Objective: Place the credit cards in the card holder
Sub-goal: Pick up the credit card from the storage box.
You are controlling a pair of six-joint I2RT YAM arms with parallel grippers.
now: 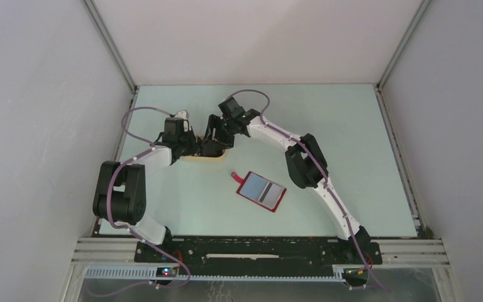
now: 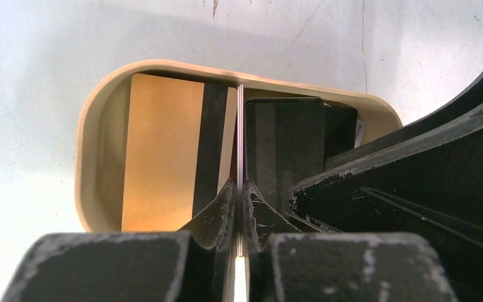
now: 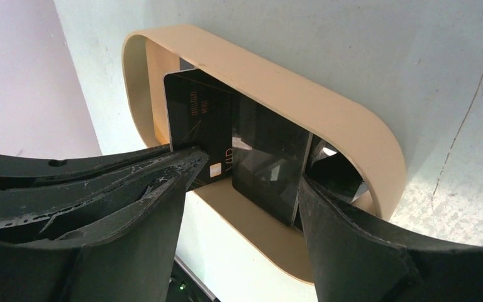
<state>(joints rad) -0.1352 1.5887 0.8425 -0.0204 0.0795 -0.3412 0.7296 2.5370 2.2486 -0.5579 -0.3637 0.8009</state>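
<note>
Top external view: we find the card holder [image 1: 261,191] lying open on the desk [image 1: 339,126], a red edge framing its grey-blue pockets, well apart from the tan oval dish [image 1: 192,157] where both arms converge. Left wrist view: the left hand [image 2: 240,189] is closed on a thin card [image 2: 240,126] seen edge-on, standing upright over the dish; a gold card with a dark stripe [image 2: 163,157] lies in the dish beside it. Right wrist view: the right hand [image 3: 253,170] has its fingers spread wide on either side of a black card [image 3: 264,151] propped in the dish. Both fingertips sit at the card, but it is not clamped.
</note>
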